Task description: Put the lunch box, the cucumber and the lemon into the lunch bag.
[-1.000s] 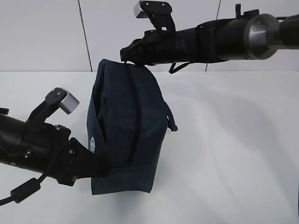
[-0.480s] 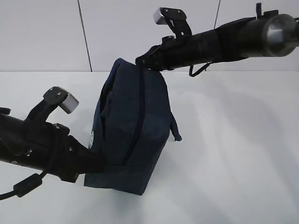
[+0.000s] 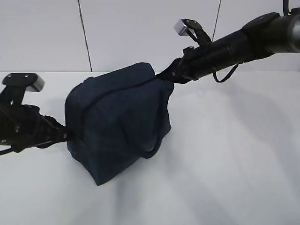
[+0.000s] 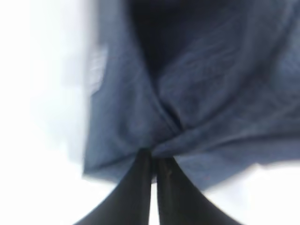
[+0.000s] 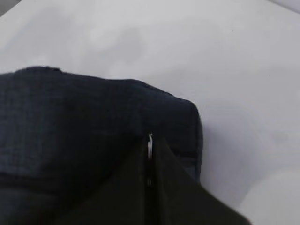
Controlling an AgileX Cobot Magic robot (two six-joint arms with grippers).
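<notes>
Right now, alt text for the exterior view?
A dark navy lunch bag sits on a white table, pinched at opposite ends by two black robot arms: the left gripper shut on fabric at its left side, the right gripper shut at its upper right corner. A pale wall is behind.

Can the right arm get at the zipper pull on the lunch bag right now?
Probably yes: the right gripper already sits at the lunch bag, its fingers closed around a small metal piece that looks like the pull. Nothing blocks it; the left gripper pinches fabric at the opposite end.
</notes>
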